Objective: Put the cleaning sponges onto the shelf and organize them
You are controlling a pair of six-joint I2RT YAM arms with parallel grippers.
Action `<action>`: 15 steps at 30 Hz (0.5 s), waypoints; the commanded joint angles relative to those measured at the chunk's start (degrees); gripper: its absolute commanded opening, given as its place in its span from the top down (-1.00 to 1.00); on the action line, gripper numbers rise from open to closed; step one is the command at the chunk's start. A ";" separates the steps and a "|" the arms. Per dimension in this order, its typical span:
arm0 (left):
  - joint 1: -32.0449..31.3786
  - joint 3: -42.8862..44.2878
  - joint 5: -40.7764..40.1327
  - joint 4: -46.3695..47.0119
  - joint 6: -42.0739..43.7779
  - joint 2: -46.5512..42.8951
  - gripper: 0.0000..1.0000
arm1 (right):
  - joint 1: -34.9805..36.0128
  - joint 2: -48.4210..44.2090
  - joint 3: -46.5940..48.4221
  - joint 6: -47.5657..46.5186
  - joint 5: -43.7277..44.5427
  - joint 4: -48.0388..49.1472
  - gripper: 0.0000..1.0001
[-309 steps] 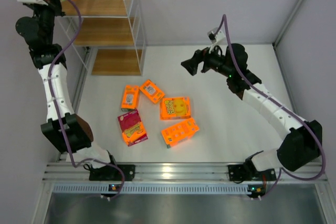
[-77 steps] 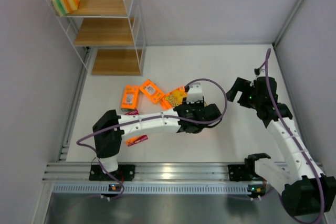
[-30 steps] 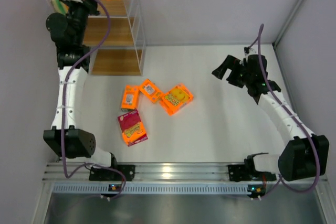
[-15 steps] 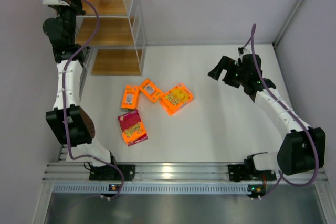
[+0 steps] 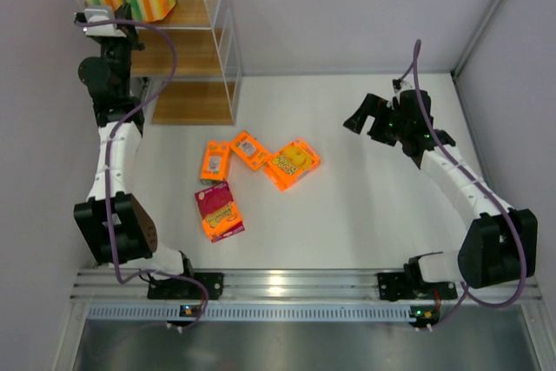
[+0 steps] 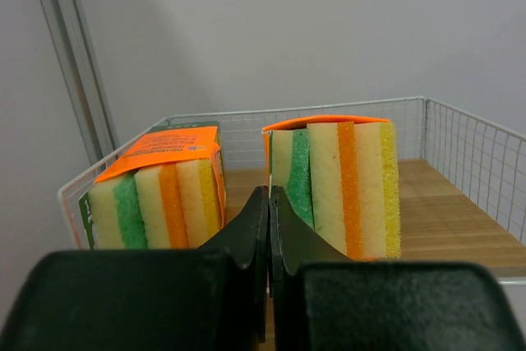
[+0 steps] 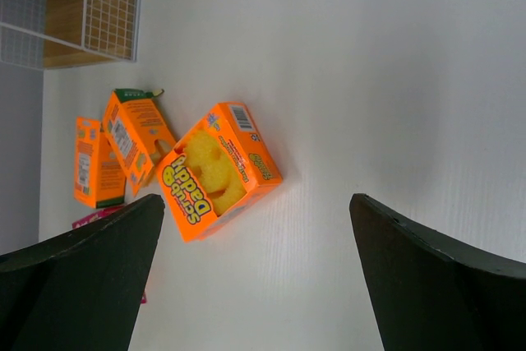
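Well, my left claw [image 6: 269, 195] is pinched together on nothing, up at the shelf [image 5: 182, 54] at the tabletop's [image 5: 365, 206] 11 o'clock. Two striped sponge blocks (left block [image 6: 156, 191], right block [image 6: 337, 187]) stand side by side on its top board. Four orange packs lie on the tabletop: the smiley pack [image 5: 292, 163] at its middle, a slim pack [image 5: 251, 150] and a second slim pack [image 5: 215, 161] at its 9, a pink-faced pack [image 5: 219, 211] at its 8. My right claw [image 5: 360, 115] hangs spread wide, empty, near 2 o'clock.
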 commanded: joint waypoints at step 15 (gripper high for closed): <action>0.10 -2.66 -0.17 1.14 5.40 5.63 1.00 | 0.62 0.55 0.74 -0.94 1.03 0.49 -0.99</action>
